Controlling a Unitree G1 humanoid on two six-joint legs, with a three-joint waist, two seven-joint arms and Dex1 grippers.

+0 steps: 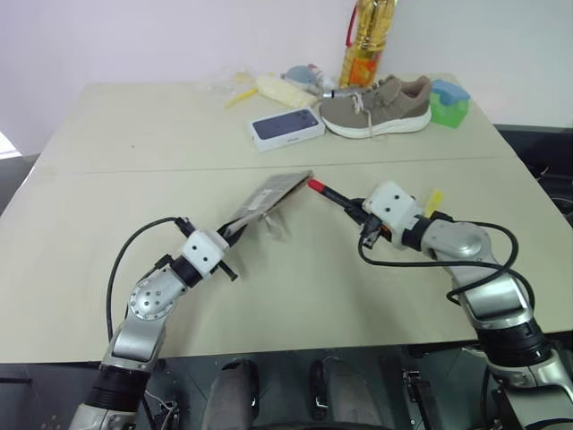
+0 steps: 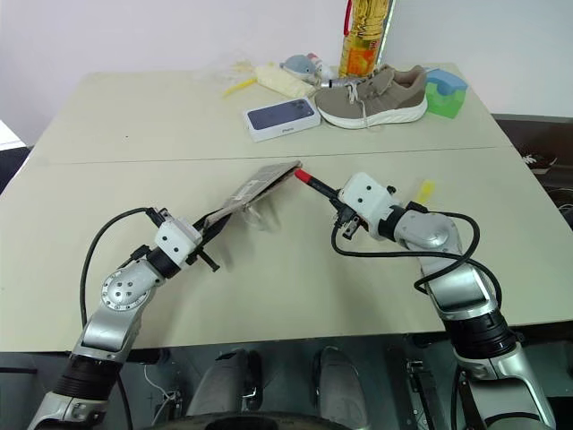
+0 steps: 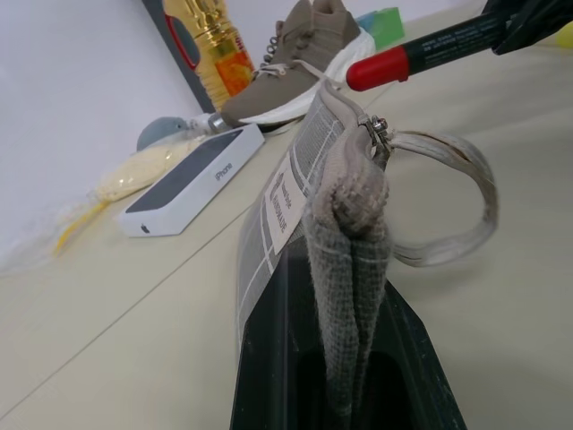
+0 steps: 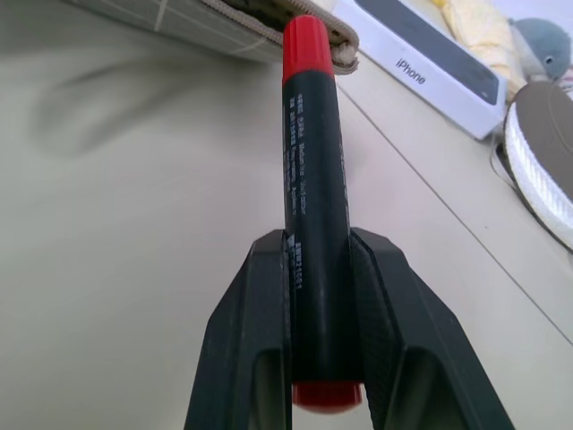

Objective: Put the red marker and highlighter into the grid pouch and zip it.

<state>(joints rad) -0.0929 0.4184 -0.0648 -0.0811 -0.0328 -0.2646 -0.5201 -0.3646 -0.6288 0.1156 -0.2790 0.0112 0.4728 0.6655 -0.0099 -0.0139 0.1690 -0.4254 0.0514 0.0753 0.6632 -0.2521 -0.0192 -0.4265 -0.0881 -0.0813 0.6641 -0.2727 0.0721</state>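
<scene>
My left gripper [image 1: 231, 231] is shut on one end of the grid pouch [image 1: 269, 199], a grey fabric pouch with white grid lines. It holds the pouch tilted up off the table, and the zipper's loop pull [image 3: 448, 197] hangs about midway along the pouch. My right gripper [image 4: 318, 242] is shut on the red marker [image 1: 329, 193]. The marker's red cap points at the pouch's raised end and sits right beside the pouch's zipper end [image 4: 233, 22]. Just beyond my right wrist, the yellow highlighter [image 2: 424, 190] lies on the table, partly hidden.
At the back of the table [image 1: 134, 179] are a blue-and-white phone box [image 1: 286, 127], a tan shoe [image 1: 376, 106], an oil bottle [image 1: 367, 45], a green and blue box [image 1: 448, 102] and a pale yellow object [image 1: 277, 90].
</scene>
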